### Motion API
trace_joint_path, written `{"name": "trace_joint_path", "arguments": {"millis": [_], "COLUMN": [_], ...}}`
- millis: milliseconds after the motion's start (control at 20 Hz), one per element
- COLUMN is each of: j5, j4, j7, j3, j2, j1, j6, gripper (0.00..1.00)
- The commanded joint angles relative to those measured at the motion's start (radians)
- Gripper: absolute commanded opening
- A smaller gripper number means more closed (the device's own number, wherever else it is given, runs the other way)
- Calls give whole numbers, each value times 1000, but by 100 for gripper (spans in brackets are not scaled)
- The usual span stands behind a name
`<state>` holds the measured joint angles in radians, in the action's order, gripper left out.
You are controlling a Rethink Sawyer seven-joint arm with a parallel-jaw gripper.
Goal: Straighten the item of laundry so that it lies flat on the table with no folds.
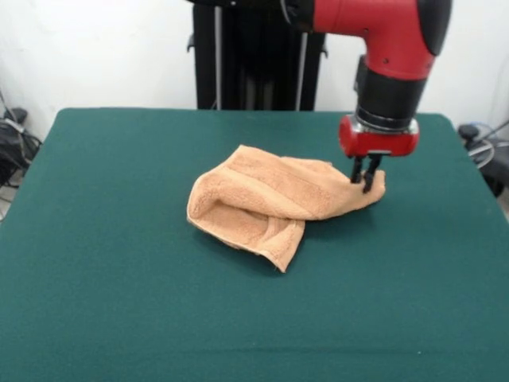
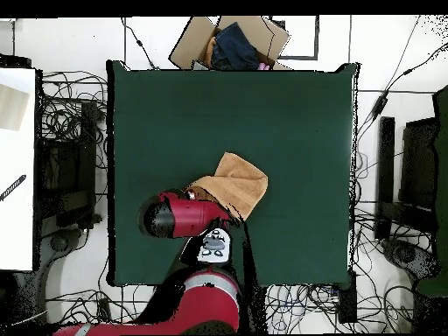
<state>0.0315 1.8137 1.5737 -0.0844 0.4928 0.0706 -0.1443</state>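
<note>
In the front view, the towel [image 1: 274, 200] is seen crumpled and folded over itself near the middle of the green table [image 1: 103, 302]. The pincer [image 1: 367, 180] is lowered onto the towel's right end, its fingers closed on a corner of the cloth. In the overhead view, the towel [image 2: 238, 181] is partly hidden by the red arm [image 2: 184, 217]; the pincer itself is covered there.

towel [image 1: 266, 203]: peach-orange, crumpled and folded over itself near the middle of the bench [image 1: 119, 302], one corner pointing toward the near edge | gripper [image 1: 366, 177]: red arm reaches down from the far right; jaws nearly together, pinching the towel's right end
</note>
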Motion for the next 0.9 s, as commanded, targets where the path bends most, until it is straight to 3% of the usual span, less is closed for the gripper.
{"name": "trace_joint_path", "arguments": {"millis": [50,900], "j5": [62,119], "j4": [-84,-106], "j7": [201,250], "j3": [-21,-68], "j2": [-16,7], "j1": [36,136], "j6": [-108,-212], "gripper": [0,0]}}
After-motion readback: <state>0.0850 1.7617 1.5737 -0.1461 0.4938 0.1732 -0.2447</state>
